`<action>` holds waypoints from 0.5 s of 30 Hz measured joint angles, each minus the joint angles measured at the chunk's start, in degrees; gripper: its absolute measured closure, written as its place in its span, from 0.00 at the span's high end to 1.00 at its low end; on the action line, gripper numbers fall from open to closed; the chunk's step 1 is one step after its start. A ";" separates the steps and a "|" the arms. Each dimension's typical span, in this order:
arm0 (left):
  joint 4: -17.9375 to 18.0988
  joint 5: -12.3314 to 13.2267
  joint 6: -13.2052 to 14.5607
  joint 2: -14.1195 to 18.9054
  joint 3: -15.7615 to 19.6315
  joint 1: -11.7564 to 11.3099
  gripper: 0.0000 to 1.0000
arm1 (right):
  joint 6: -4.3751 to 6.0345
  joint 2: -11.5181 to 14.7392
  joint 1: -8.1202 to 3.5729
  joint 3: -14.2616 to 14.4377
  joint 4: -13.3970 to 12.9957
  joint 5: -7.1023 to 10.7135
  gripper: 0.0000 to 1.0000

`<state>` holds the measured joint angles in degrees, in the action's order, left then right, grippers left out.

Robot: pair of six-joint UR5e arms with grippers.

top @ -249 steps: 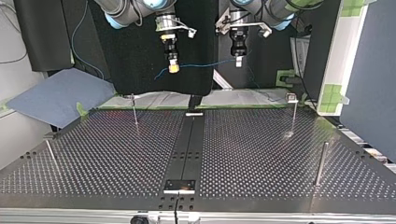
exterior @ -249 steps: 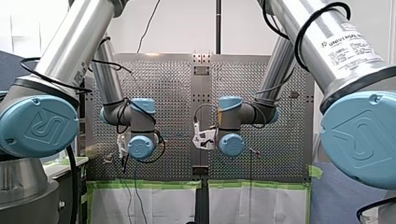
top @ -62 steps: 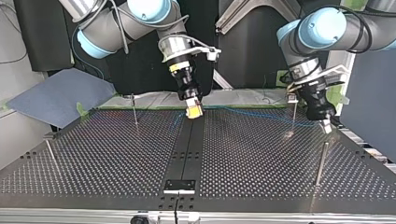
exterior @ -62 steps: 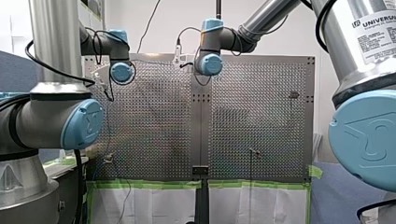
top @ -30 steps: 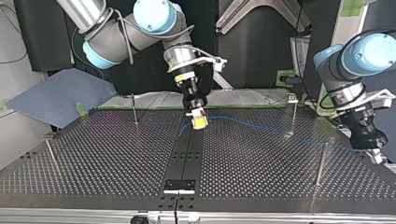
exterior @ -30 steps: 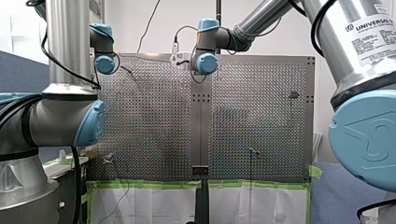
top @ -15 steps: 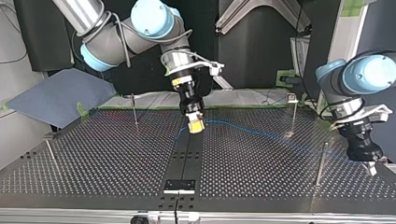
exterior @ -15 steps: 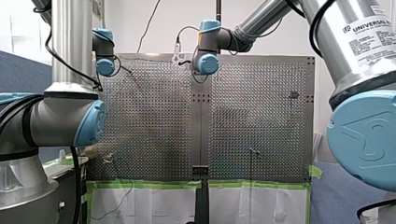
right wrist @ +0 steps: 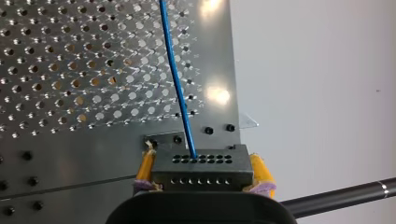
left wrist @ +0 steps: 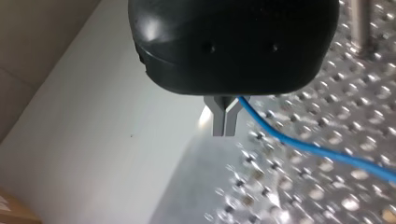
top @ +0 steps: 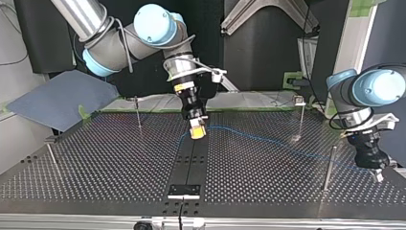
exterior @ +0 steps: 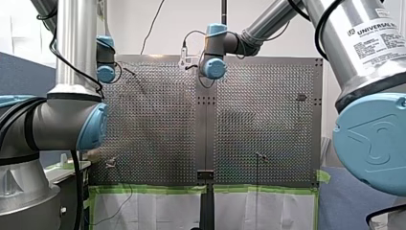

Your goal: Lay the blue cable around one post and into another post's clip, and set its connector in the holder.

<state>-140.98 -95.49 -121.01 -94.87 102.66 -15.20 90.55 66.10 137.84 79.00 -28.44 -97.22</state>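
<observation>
blue cable (top: 268, 139), gripped by right end effector (top: 197, 130), left end effector (top: 378, 175)

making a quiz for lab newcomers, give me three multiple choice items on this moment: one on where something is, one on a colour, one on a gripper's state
1. Where is the connector?
A in the holder
B held in my right gripper
C lying on the table

2. What colour are my right gripper's pads?
A green
B white
C yellow

3. What state is my left gripper in?
A shut on the blue cable
B wide open
C shut on a post

Right letters:
1 B, the right wrist view shows the connector clamped in the gripper.
2 C, yellow shows at both sides of the connector.
3 A, in the left wrist view the metal fingers meet, with the cable leaving from between them.
</observation>
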 joint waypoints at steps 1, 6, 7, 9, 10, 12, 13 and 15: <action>0.19 0.23 0.00 -0.30 0.00 -0.11 0.00 | 0.00 -0.15 -0.06 -0.01 0.02 0.00 0.00; 0.67 1.14 -0.01 -1.18 -0.02 -0.54 0.00 | 0.00 -0.88 -0.36 -0.02 0.13 -0.06 0.00; 0.74 1.30 -0.01 -1.24 -0.02 -0.58 0.00 | 0.00 -0.95 -0.41 -0.02 0.10 -0.08 0.00; 0.91 1.57 -0.01 -1.54 -0.02 -0.64 0.00 | 0.01 -1.10 -0.60 -0.02 -0.08 -0.12 0.00; 0.95 1.69 0.00 -1.75 -0.02 -0.65 0.00 | 0.02 -1.18 -0.70 -0.02 -0.18 -0.11 0.00; 1.01 1.99 0.06 -2.35 -0.02 -0.59 0.00 | 0.14 -1.37 -0.95 -0.02 -0.35 -0.11 0.00; 1.02 2.10 0.12 -2.62 -0.02 -0.53 0.00 | 0.21 -1.45 -1.05 -0.02 -0.37 -0.10 0.00; 1.05 2.30 0.24 -3.19 -0.02 -0.37 0.00 | 0.34 -1.68 -1.28 -0.02 -0.35 -0.09 0.00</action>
<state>-139.93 -93.19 -120.78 -98.07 102.63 -15.56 90.89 64.42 136.55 78.98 -28.78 -97.31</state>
